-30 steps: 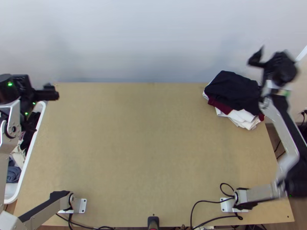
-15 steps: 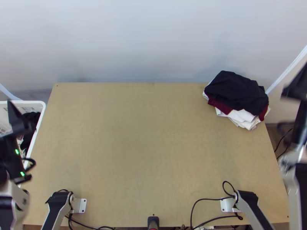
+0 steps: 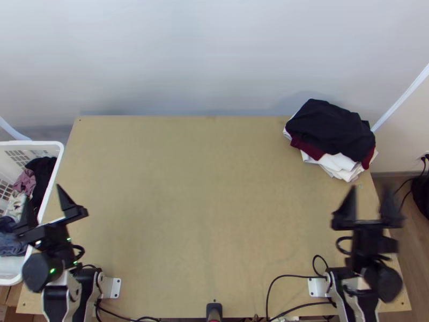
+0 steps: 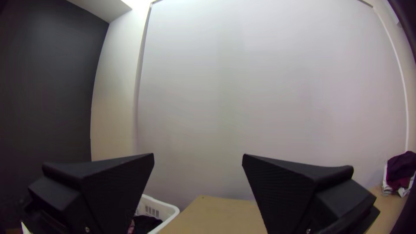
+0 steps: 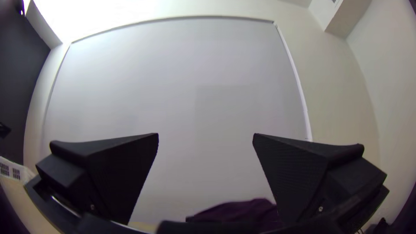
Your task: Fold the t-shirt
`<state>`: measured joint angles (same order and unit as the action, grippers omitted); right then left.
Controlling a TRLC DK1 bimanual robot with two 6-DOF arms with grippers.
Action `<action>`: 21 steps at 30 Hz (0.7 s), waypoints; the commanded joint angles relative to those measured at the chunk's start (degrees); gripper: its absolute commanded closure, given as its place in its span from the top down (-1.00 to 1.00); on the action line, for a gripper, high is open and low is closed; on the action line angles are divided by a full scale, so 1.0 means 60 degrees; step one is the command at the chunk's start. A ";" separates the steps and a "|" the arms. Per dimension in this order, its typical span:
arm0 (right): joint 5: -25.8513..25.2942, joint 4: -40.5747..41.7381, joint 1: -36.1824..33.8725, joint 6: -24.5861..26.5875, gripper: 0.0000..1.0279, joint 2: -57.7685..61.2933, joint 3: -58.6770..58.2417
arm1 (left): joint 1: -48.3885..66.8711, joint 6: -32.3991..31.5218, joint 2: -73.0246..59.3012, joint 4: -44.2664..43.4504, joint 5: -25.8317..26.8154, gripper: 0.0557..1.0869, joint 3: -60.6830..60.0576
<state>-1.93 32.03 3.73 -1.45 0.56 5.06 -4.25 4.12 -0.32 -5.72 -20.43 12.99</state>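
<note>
1. The left end effector point(image 3: 43, 194) has its two fingers wide apart, near the white basket point(image 3: 32, 143) with loose clothes point(image 3: 36, 177)
2. The right end effector point(image 3: 370, 189) is also spread apart, at the right side of the desk point(image 3: 204, 188)
3. At the far right corner, a black cloth point(image 3: 332, 129) lies folded on the dark red point(image 3: 308, 149) and white cloths point(image 3: 339, 161); which is the t-shirt, I cannot tell

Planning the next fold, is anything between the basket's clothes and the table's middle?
Yes. The white basket's side wall stands between the clothes and the middle of the table, and the left claw, open, overlaps that wall from above. I can't tell which garment is a t-shirt.
</note>
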 commanded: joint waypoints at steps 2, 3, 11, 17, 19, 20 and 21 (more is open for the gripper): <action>-0.0425 -0.1105 0.0199 -0.0285 0.91 -0.0137 -0.0829 | -0.0009 -0.0877 0.0097 -0.0278 0.0079 0.92 -0.1360; -0.0469 -0.1808 0.0214 -0.0710 0.91 -0.0151 -0.0829 | 0.0020 -0.0936 0.0097 -0.0263 0.0182 0.92 -0.1653; -0.0425 -0.5339 -0.0167 -0.2102 0.91 -0.0122 -0.0770 | -0.0009 -0.1639 0.0009 0.0982 0.0958 0.92 -0.1917; -0.0425 -0.5324 -0.0167 -0.2043 0.91 -0.0108 -0.0770 | -0.0053 -0.1580 0.0053 0.0850 0.0958 0.92 -0.1961; -0.0425 -0.5324 -0.0167 -0.2043 0.91 -0.0122 -0.0770 | -0.0053 -0.1580 0.0053 0.0850 0.0958 0.92 -0.1961; -0.0425 -0.5324 -0.0167 -0.2043 0.91 -0.0122 -0.0770 | -0.0053 -0.1580 0.0053 0.0850 0.0958 0.92 -0.1961; -0.0425 -0.5324 -0.0167 -0.2043 0.91 -0.0122 -0.0770 | -0.0053 -0.1580 0.0053 0.0850 0.0958 0.92 -0.1961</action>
<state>-4.45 1.13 2.92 -12.45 -0.01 0.78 -4.25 -4.54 -0.36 -2.00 -14.98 2.81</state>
